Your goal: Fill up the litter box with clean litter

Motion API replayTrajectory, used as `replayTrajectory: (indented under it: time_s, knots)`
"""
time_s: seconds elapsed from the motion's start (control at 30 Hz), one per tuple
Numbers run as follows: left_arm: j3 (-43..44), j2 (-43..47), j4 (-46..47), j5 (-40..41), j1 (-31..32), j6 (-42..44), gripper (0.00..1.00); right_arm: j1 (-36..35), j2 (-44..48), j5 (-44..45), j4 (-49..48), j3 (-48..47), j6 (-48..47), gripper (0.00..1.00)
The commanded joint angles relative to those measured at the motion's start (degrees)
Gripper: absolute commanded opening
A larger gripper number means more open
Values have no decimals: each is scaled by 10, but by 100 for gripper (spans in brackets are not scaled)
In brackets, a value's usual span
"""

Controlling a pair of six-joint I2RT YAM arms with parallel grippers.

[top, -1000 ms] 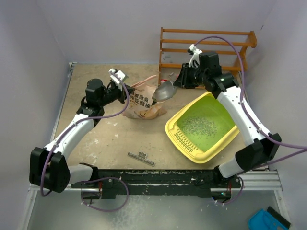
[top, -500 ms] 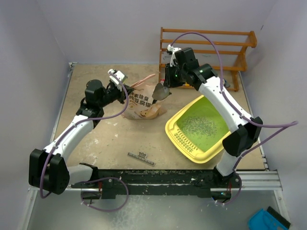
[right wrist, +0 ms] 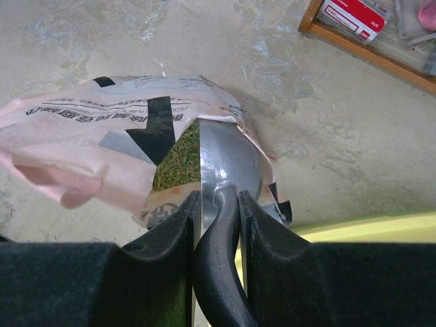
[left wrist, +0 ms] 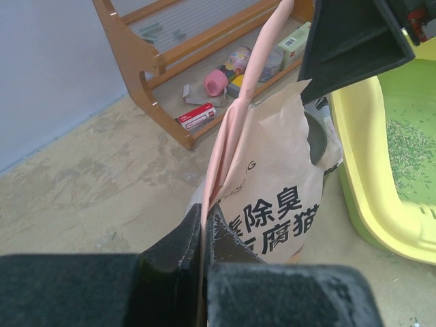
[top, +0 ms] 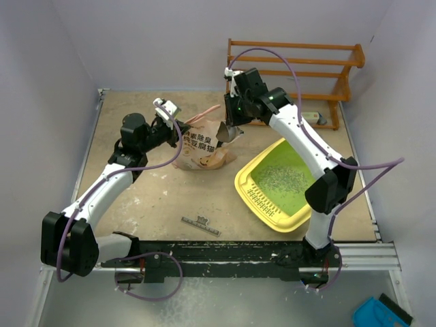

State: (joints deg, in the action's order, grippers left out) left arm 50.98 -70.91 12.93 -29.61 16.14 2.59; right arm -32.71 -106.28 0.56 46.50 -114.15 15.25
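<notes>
The yellow litter box (top: 262, 201) lies right of centre, with a thin scatter of clean litter (top: 281, 177) on its green floor. To its left stands the tan printed bag (top: 201, 151). My left gripper (top: 178, 133) is shut on the bag's pink top edge (left wrist: 235, 136) and holds the mouth up. My right gripper (right wrist: 219, 197) is shut on the black handle of a silver scoop (right wrist: 228, 160). The scoop's bowl sits in the bag's torn mouth, beside green litter (right wrist: 178, 163) inside. The box's rim (right wrist: 368, 228) shows to the right of the scoop and in front of it.
A wooden rack (top: 293, 75) with small items on its low shelf stands against the back wall behind the bag and box. A small grey strip (top: 201, 225) lies near the front edge. Walls close in left and right.
My right arm moved a little left and down with the scoop at the bag's mouth, and the scoop's bowl now dips into the bag. The left arm has not moved.
</notes>
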Motion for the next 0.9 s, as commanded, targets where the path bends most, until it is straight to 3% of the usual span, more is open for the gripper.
replayTrajectory:
  time_s: [0.0, 0.47, 0.87]
  knots:
    - [12, 23, 77, -6, -3, -10, 0, -7, -15, 22, 10, -39, -18, 0]
    - [13, 20, 76, -11, -4, -9, 0, -29, -72, 71, 19, -46, -30, 0]
    - [14, 16, 76, -14, -5, -11, 0, -31, -51, 36, -21, 39, -14, 0]
